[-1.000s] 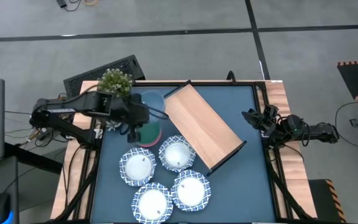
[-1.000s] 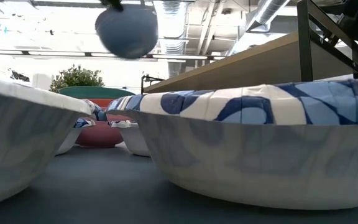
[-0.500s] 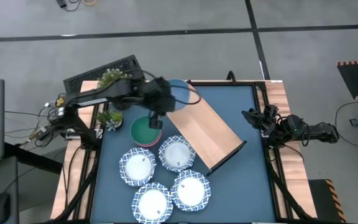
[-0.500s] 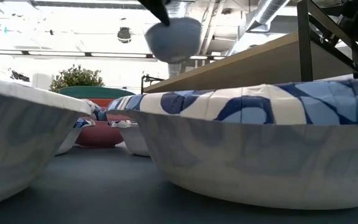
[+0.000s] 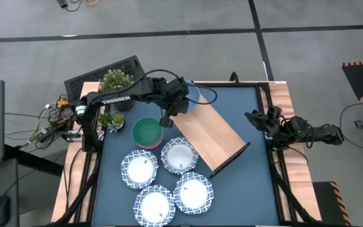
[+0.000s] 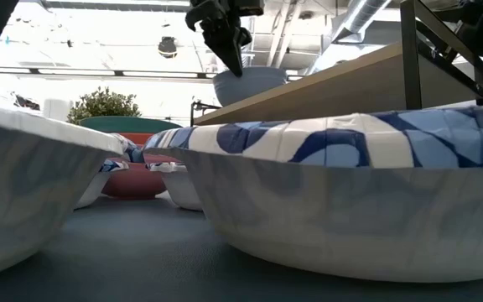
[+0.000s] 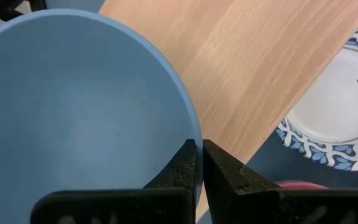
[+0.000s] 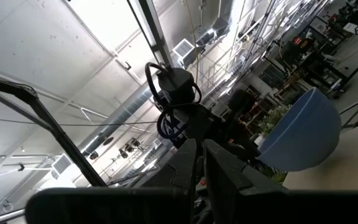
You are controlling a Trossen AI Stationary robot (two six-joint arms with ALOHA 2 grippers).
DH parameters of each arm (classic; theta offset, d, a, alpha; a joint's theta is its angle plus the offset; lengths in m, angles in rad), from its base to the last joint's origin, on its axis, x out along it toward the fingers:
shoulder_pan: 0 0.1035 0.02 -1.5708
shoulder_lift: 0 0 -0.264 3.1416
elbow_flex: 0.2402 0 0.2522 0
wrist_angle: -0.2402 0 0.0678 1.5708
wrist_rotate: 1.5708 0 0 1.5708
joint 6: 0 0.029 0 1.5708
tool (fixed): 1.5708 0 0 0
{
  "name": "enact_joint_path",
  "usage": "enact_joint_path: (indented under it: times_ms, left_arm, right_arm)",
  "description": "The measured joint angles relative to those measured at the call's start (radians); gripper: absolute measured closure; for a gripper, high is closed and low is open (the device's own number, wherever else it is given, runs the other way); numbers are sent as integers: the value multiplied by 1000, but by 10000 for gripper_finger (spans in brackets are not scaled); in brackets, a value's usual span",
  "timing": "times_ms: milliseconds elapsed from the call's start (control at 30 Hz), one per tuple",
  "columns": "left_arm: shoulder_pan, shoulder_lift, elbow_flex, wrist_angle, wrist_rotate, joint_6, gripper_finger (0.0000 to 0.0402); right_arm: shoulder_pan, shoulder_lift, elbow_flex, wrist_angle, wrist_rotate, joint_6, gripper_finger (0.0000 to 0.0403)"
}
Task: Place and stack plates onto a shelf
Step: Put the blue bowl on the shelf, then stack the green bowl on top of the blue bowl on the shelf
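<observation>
Dark blue matting covers the table (image 5: 251, 189), with grey floor all round it. On the mat the long light wooden shelf (image 5: 205, 129) lies on the diagonal, and the four round plates with white centres and blue-and-white patterned rims (image 5: 179, 155) sit in a cluster just beside its near long edge; none is on the board yet.

At the shelf's far end the left gripper (image 5: 169, 113) has its fingers pinched nearly together on the rim of a plain blue bowl (image 7: 73, 118). The low view shows that bowl resting at, or just above, the end of the board.

Risks, as I judge them:
- The blue bowl takes up the shelf's end, so it leaves less room for the plates.
- The grip is on the rim alone, so the bowl could tip or slide off the board's edge on release.
- The plates sit close together, the nearest one right against the shelf's frame, so lifting one could nudge its neighbours.

A green bowl nested in a pink one (image 5: 147, 133) stands just beside the plates and near the left gripper, in the path of any reach from that side. Small potted plants (image 5: 116, 80) sit at the table's far left corner.

The right gripper (image 5: 261, 121) waits at the table's right edge, its fingers slightly open, holding nothing.
</observation>
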Motion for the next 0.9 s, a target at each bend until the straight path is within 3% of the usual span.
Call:
enact_joint_path:
  times_ms: [233, 467, 667, 767, 900]
  left_arm:
    - [3, 5, -8, 5, -9, -35, 366]
    - [2, 5, -6, -6, -8, -54, 281]
    - [-25, 4, 145, -244, -7, -131, 212]
    - [-34, -13, 219, -415, 50, -229, 198]
    - [-69, -113, 156, -462, 95, -301, 201]
  right_arm:
    - [0, 0, 0, -8, 0, 0, 345]
    - [0, 0, 0, -13, 0, 0, 345]
    - [0, 0, 0, -13, -1, 0, 345]
    - [0, 0, 0, -14, -1, 0, 345]
    - [0, 0, 0, -19, -1, -1, 345]
